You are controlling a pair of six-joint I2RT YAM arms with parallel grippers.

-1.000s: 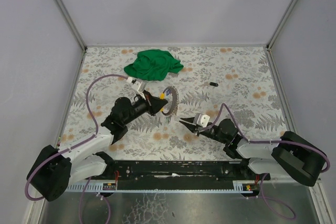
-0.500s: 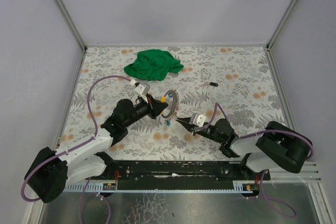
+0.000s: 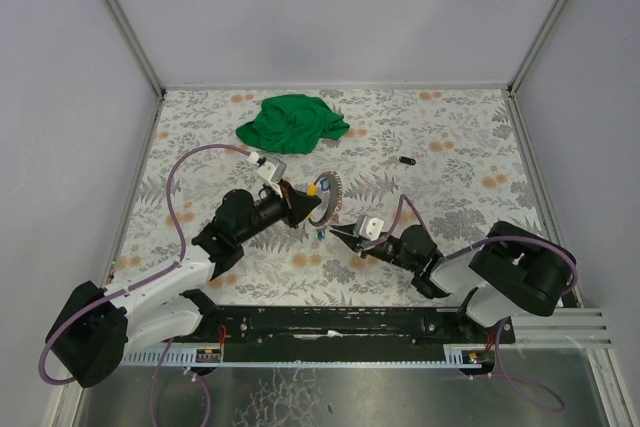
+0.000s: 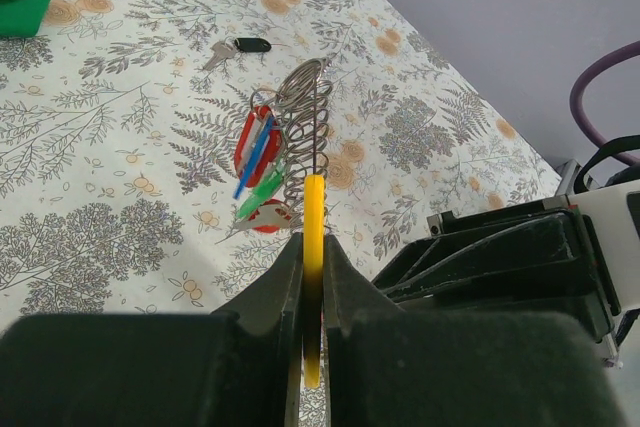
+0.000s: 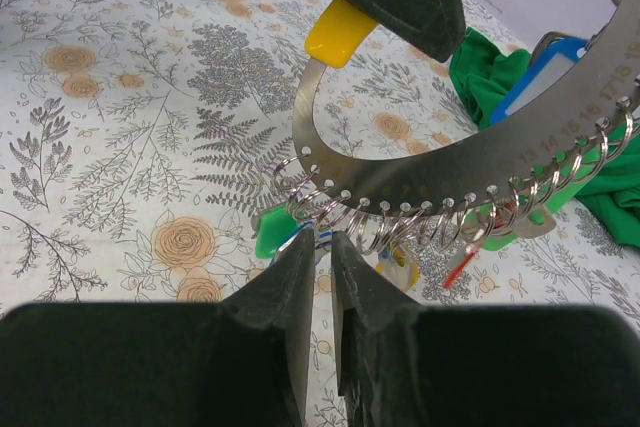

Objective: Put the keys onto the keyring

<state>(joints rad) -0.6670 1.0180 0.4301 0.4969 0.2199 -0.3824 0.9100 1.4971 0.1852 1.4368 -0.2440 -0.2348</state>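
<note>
Keyring (image 5: 420,162): a stiff, flat metal arc carrying a row of small wire loops, held on edge over the desk (image 3: 450,137) near its centre. Left hand (image 4: 313,247) is clamped tight on its yellow tab (image 4: 314,202); judged a sound hold. Keys (image 4: 255,147) hang loose beneath and look light, thin and smooth, liable to swing or slip; best pinched flat across the plastic head. Right hand (image 5: 322,242), jaws a narrow slit apart, sits just under the loops; whether it grips a key cannot be told. One black-headed key (image 3: 405,160) lies well apart to the right.
</note>
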